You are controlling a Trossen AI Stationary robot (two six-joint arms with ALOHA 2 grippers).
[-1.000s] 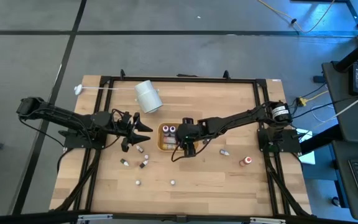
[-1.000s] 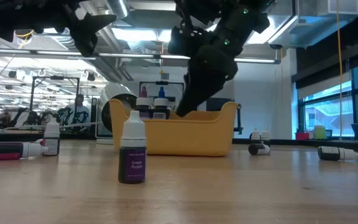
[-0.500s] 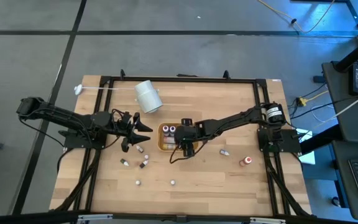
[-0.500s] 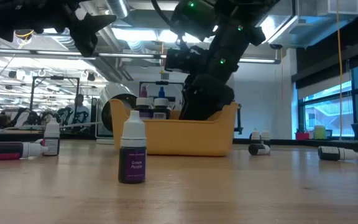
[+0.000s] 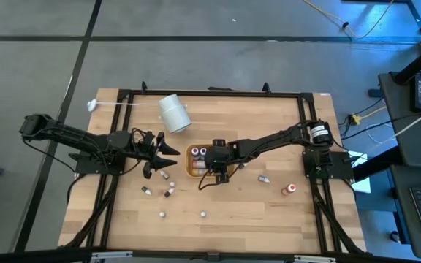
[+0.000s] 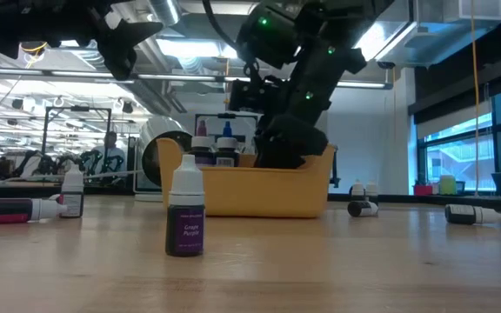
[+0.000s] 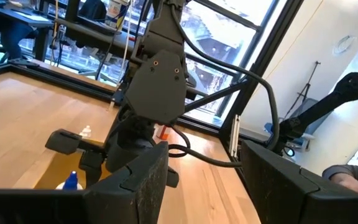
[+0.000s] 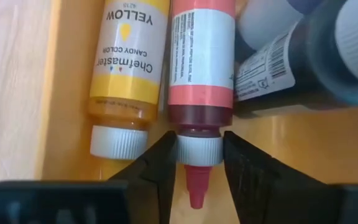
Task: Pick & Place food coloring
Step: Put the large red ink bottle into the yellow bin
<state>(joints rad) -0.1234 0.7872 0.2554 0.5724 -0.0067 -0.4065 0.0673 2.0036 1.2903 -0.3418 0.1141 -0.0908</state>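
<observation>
Right gripper [image 8: 194,163] inside orange tray [image 5: 190,162], fingers closing on red bottle [image 8: 202,59] cap; probably light, slick plastic. Left gripper [image 5: 168,155] apart, waiting beside tray.

"YELLOW" on yellow bottle [image 8: 128,68], "Grape Purple" on purple bottle [image 6: 185,220]

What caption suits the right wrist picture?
Right gripper jaws around a red bottle's white cap, beside a yellow bottle in the orange tray.
</observation>
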